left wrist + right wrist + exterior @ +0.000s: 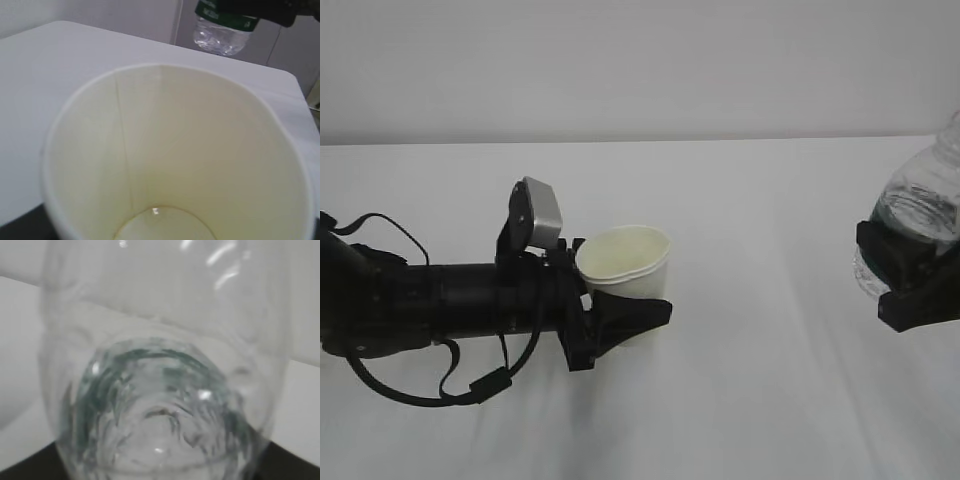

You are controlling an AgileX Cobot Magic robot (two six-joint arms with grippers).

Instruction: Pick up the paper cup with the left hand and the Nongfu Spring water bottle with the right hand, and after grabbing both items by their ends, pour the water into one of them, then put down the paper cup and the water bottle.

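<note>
Your left hand [620, 305] grips the cup [625, 262] at centre; your right hand [910, 285] holds the bottle [920, 205] far right

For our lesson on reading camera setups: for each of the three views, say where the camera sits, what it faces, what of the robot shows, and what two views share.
Exterior view: off the robot, looking across the white table at both arms, left end effector and right end effector.
Left wrist view: on the left wrist, looking into the paper cup; the right gripper shows at the top right, and dark gripper parts at the bottom edge.
Right wrist view: on the right wrist, close on the water bottle.
Shared: the bottle appears in the left wrist and exterior views.
</note>
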